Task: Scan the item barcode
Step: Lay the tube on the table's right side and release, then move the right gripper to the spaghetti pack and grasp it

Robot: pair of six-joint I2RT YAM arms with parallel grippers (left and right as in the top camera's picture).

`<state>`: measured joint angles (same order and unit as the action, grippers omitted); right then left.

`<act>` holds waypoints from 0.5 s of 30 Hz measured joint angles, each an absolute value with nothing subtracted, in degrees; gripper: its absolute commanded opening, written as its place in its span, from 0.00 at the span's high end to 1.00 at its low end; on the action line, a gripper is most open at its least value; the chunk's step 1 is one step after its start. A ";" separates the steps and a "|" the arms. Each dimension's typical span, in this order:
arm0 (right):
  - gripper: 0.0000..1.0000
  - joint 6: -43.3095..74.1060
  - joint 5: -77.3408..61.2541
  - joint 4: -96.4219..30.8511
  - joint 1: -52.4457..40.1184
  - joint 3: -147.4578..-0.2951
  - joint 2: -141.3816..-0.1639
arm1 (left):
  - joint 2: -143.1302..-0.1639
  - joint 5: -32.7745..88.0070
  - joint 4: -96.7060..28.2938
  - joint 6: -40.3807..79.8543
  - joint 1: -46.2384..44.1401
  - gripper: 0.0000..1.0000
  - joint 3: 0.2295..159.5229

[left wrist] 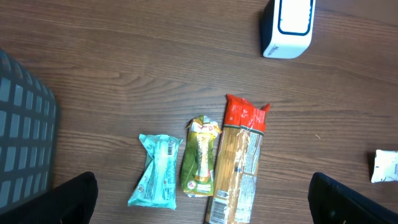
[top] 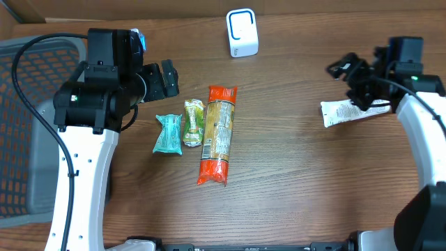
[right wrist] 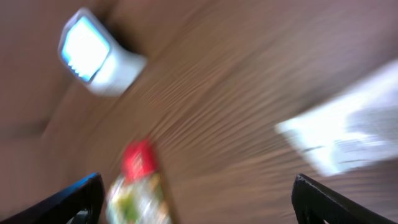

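A white scanner with a blue rim point(top: 242, 33) point(left wrist: 288, 26) point(right wrist: 93, 53) stands at the back middle of the table. A red-ended pasta pack point(top: 217, 134) point(left wrist: 239, 165), a green packet point(top: 193, 123) point(left wrist: 201, 157) and a teal packet point(top: 167, 133) point(left wrist: 157, 171) lie side by side at centre left. A white packet point(top: 348, 110) point(right wrist: 348, 134) lies flat at the right. My right gripper point(top: 352, 82) point(right wrist: 199, 199) hangs open just above its left end, holding nothing; its view is blurred. My left gripper point(top: 164, 80) point(left wrist: 205, 202) is open above the three packs.
A grey mesh basket point(top: 28, 125) point(left wrist: 25, 137) sits at the table's left edge, beside the left arm. Bare wood lies between the pasta pack and the white packet point(left wrist: 386, 166).
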<state>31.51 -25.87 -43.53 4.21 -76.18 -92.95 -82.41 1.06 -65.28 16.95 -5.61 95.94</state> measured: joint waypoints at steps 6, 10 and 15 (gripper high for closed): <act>0.00 25.54 -29.80 -45.60 -10.44 -76.51 -94.63 | -82.41 1.06 -65.28 16.95 -5.61 0.00 95.92; 0.01 23.83 -29.80 -44.97 -19.18 -76.51 -98.67 | -82.41 1.06 -65.28 16.95 -5.61 0.00 95.92; 0.07 23.16 -29.76 -44.62 -25.98 -76.51 -105.41 | -82.41 1.06 -65.28 16.95 -5.61 0.00 95.92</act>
<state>23.16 -29.76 -44.62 -25.98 -76.51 -105.41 -82.41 1.06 -65.28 16.95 -5.61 95.92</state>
